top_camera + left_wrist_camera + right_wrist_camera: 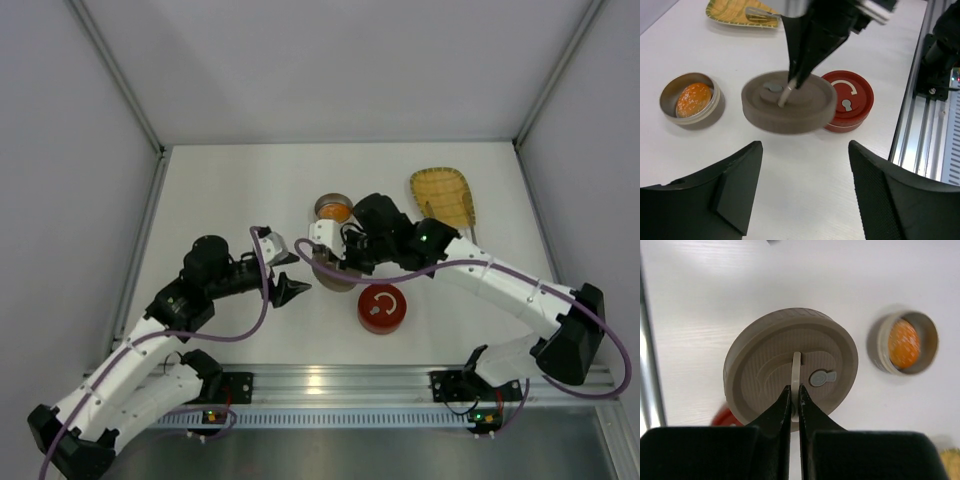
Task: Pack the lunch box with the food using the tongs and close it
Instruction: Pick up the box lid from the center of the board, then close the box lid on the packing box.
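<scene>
— The woven tray sits in the table's far right corner. There's something silvery on it, the tongs I think, untouched.
— And that grey-brown lid?
— Mid-table, held by the right gripper, which is pinched shut on its thin white loop. If that loop slips, I'd guess the lid drops onto the red tin, or knocks the open tin holding the orange food.
— Left gripper?
— Jaws spread, empty, nearby. The black piece I can't find.
— From above?
— The right arm hides that pinch. Both wrist views show it plainly.
</scene>
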Robot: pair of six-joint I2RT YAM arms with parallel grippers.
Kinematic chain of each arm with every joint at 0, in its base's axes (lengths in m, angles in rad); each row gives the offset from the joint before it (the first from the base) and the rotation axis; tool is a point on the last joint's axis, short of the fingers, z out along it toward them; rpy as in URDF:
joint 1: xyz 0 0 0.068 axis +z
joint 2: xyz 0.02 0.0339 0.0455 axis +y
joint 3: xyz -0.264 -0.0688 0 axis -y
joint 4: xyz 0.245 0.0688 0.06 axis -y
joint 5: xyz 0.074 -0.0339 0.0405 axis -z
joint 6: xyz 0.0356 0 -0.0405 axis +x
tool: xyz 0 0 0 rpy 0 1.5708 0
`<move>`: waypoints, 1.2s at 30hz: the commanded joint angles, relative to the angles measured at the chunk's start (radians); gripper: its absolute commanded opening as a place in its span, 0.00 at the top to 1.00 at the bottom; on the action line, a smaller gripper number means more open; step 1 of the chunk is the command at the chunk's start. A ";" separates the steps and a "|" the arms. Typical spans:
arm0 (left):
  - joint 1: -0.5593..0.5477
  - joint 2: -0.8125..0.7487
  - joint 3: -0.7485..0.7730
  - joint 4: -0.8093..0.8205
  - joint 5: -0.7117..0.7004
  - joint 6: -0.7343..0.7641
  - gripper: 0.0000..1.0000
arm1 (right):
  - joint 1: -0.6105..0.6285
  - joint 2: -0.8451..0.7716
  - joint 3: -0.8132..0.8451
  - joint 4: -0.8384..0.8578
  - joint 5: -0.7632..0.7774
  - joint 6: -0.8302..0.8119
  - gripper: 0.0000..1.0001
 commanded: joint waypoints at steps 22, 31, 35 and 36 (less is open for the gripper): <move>0.560 0.258 0.170 -0.038 0.133 -0.274 0.02 | -0.261 0.845 0.880 -0.160 0.240 -0.243 1.00; 0.569 0.261 0.139 -0.012 0.144 -0.270 0.02 | -0.262 0.892 0.859 -0.187 0.213 -0.279 1.00; 0.569 0.260 0.139 -0.024 0.136 -0.258 0.02 | -0.262 0.905 0.853 -0.171 0.196 -0.286 1.00; 0.569 0.258 0.139 -0.029 0.136 -0.254 0.02 | -0.262 0.908 0.856 -0.163 0.194 -0.286 1.00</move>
